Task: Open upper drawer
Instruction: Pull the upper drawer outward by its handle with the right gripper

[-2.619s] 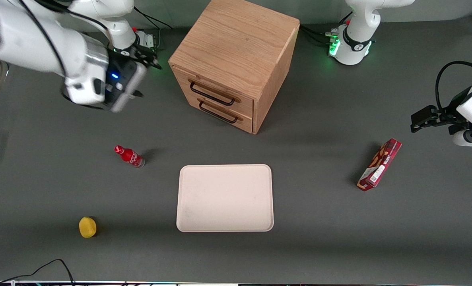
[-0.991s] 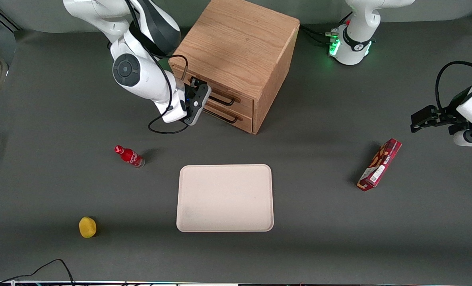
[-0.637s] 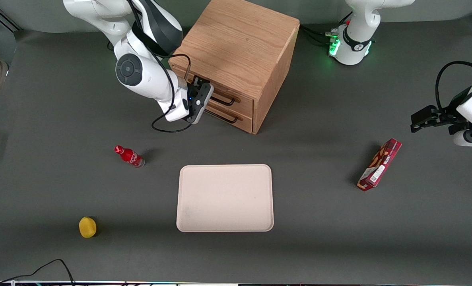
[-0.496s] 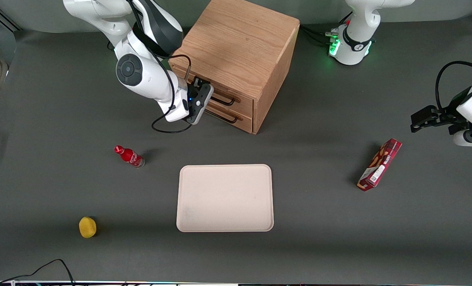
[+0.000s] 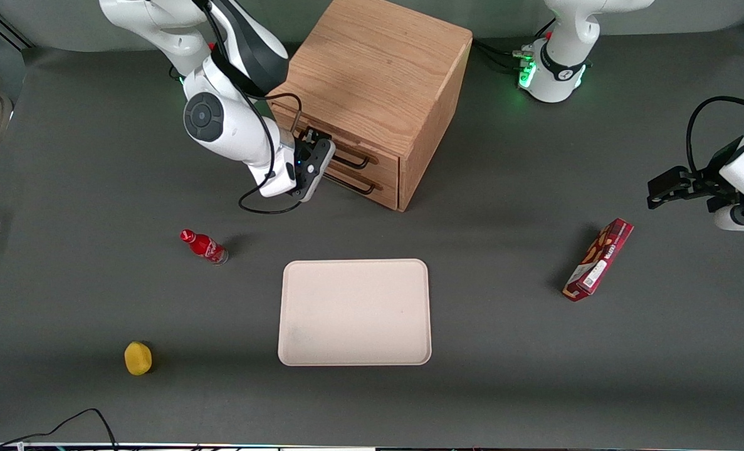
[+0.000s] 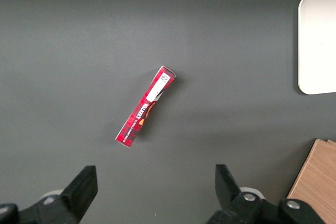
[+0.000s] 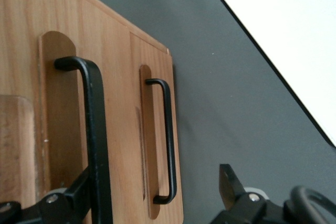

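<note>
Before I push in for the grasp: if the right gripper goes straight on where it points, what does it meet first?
The gripper, open, faces the upper drawer. Its handle runs close beside one finger, so probably that bar first, otherwise the drawer front. Depth is unclear.

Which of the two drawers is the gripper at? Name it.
The upper drawer: the gripper sits at its black bar handle, above the lower drawer, whose handle hangs free.

Front view: high above the worktop (image 5: 96, 188), looking steeply down.
Right wrist view: close on the cabinet (image 7: 31, 35) front.
Left wrist view: looking straight down.
Shared: tray (image 5: 354, 311), cabinet.
</note>
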Available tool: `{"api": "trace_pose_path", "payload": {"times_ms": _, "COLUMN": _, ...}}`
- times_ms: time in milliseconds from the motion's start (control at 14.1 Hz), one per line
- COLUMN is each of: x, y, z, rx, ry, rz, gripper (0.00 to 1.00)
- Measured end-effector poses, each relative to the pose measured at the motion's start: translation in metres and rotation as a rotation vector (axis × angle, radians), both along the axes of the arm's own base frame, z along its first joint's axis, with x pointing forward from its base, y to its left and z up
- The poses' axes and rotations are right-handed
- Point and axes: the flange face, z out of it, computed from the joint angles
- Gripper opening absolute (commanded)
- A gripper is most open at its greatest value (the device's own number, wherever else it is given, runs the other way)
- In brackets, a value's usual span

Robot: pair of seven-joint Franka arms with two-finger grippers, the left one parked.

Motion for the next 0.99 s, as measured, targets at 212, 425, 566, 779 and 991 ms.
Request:
{"api": "trace_pose_path", "payload": {"times_ms": 212, "x": 0.009, "y": -0.006, "z": -0.013, "rx": 0.000, "ry": 0.002, "rz": -0.013, "gripper": 1.00}}
{"api": "trace_pose_path", "payload": {"times_ms": 425, "x": 0.022, "y": -0.015, "z": -0.017, "rx": -0.003, "ry": -0.009, "rz": -0.021, "gripper": 1.00}}
{"api": "trace_pose_path", "payload": {"times_ms": 566, "x": 0.031, "y": -0.021, "z": -0.017, "rx": -0.004, "ry": -0.015, "rz": -0.032, "gripper": 1.00}}
{"api": "trace_pose_path", "payload": {"times_ms": 779, "x": 0.047, "y": -0.031, "z": -0.017, "rx": -0.012, "ry": -0.030, "rz": -0.038, "gripper": 1.00}}
{"api": "trace_pose_path", "payload": {"times_ms": 991, "x": 0.068, "y": -0.046, "z": -0.018, "rx": -0.012, "ry": -0.039, "rz": -0.058, "gripper": 1.00}}
